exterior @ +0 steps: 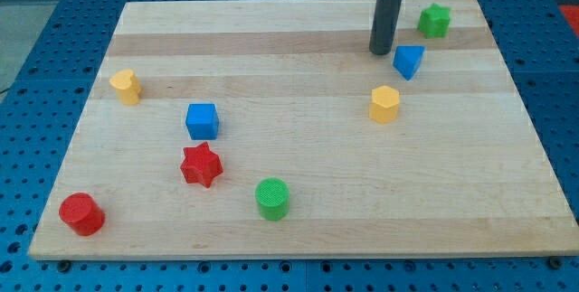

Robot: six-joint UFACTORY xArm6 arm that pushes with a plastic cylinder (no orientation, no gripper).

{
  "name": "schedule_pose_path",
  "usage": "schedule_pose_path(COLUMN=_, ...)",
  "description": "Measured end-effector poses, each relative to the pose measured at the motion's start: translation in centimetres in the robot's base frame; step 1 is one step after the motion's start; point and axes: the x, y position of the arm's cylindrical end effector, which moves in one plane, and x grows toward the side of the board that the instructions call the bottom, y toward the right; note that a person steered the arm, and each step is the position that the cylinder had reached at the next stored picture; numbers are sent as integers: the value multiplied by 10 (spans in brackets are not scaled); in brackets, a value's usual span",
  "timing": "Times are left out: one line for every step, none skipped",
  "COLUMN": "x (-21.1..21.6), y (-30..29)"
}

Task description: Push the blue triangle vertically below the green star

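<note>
Blue triangle (pixel 409 61) sits in the upper right of the frame, below and left of the green star (pixel 434 21). My tip (pixel 381 51), the tool, stands just left of it, holding nothing.

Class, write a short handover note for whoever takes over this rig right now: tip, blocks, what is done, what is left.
My tip rests on the board just to the view's left of the blue triangle, close to it or touching.
The green star sits near the view's top right corner.
The triangle lies below the star but left of it.
Left: nudge the triangle toward the view's right until it is straight under the star.
</note>
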Motion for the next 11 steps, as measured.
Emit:
schedule_pose_path(x=50, y=34)
schedule_pose_path(x=53, y=41)
schedule_pose_path(x=54, y=46)
schedule_pose_path(x=47, y=44)
schedule_pose_path(x=30, y=29)
schedule_pose_path(x=-9, y=45)
schedule_pose_path(x=-14, y=58)
schedule_pose_path(x=-9, y=58)
schedule_pose_path(x=23, y=101)
schedule_pose_path(x=24, y=103)
schedule_pose_path(x=23, y=103)
